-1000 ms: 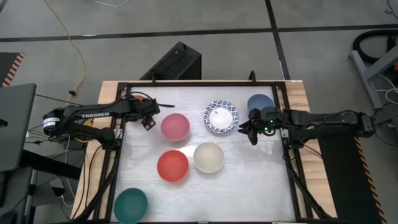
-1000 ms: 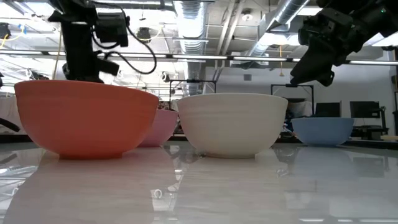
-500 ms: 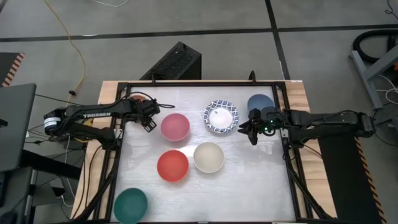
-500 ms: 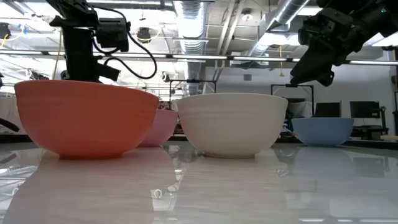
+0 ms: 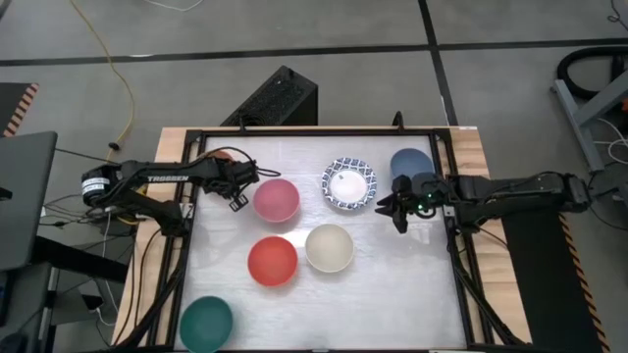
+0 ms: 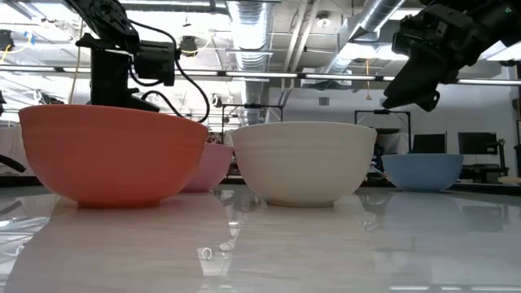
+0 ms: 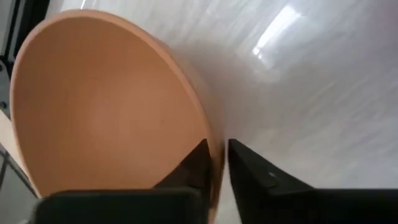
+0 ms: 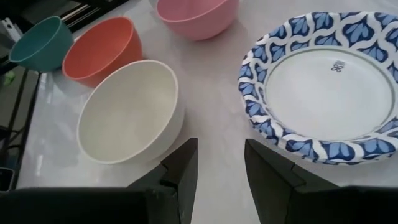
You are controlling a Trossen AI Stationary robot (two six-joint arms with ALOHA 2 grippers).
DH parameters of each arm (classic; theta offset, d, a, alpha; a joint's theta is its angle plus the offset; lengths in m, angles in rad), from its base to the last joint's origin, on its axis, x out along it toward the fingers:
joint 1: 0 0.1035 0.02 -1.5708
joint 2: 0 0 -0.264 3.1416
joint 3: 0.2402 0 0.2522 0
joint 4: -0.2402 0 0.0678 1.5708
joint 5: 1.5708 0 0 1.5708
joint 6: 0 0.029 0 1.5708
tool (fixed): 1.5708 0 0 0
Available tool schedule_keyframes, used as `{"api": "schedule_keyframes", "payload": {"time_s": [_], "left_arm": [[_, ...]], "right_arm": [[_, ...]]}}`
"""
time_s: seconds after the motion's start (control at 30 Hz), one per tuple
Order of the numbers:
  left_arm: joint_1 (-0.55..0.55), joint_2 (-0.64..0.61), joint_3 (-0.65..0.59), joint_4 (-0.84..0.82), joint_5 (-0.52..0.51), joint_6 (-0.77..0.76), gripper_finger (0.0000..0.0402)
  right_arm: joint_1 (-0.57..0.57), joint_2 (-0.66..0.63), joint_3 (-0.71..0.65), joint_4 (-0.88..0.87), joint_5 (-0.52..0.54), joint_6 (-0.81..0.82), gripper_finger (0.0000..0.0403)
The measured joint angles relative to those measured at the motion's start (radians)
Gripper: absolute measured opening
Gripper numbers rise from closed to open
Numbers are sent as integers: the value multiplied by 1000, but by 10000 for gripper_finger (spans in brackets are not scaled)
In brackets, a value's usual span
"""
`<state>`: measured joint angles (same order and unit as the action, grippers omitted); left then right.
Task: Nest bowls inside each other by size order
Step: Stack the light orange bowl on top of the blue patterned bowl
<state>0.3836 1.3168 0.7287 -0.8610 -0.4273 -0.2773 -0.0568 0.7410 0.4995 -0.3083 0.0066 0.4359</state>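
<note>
Closing since a second ago, the left tool (image 7: pixel 216 163) now pinches the rim of the plain orange round bowl (image 7: pixel 106 106) at the tabletop's (image 5: pixel 392 294) far left corner, its arm reaching in low from the left edge. Beside it sits the pink bowl (image 5: pixel 277 199), with the red bowl (image 5: pixel 272 261) and cream bowl (image 5: pixel 329 247) nearer centre. Unmoved, the right tool (image 8: pixel 219 163) hangs with fingers parted beside the blue-patterned white plate (image 5: pixel 348 183), near the blue bowl (image 5: pixel 407 162). A dark green bowl (image 5: pixel 206 324) sits well apart.
</note>
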Motion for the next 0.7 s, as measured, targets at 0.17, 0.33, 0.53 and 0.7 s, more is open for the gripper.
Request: {"api": "schedule_keyframes", "payload": {"time_s": [0.17, 0.33, 0.53, 0.7], "left_arm": [[-16, -2, 15, -1, 0, 30, 4], [-65, -2, 55, -4, -47, 40, 1], [-191, -2, 159, -2, -137, 114, 1], [-327, -2, 265, 18, -222, 276, 0]], "right_arm": [[11, 0, 0, -2, 44, -3, 152], [10, 0, 0, -1, 85, 1, 152], [9, 0, 0, -5, 178, 78, 152], [7, 0, 0, -2, 181, 104, 152]]}}
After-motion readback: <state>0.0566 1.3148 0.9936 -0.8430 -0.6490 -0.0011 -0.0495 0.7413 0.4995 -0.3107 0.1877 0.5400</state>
